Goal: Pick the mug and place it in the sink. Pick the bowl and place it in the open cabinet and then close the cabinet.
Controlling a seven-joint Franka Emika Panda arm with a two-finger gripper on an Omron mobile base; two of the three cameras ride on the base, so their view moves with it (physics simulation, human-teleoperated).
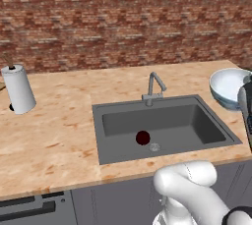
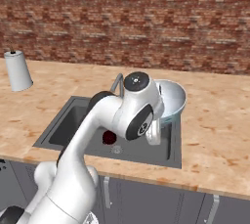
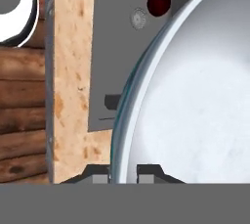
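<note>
- Paper towel roll (image 1: 18, 90) stands upright at the far left of the wooden counter (image 1: 54, 130);
- Sink (image 1: 115, 153) holds the dark maroon mug (image 1: 142, 138), just beside the round drain (image 1: 154, 147);
- Bowl (image 1: 227, 85), white inside, sits right of the sink; the gripper (image 3: 123, 174) pinches its rim, one fingertip either side.

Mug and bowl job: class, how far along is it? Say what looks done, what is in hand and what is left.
Done: the mug lies in the sink, beside the drain.
In hand: the hand view shows the claw closed on the rim of the bowl, one finger on each side. In the right base view the bowl is tilted beside the sink.
Left: placing the bowl in the cabinet and closing it.
</note>
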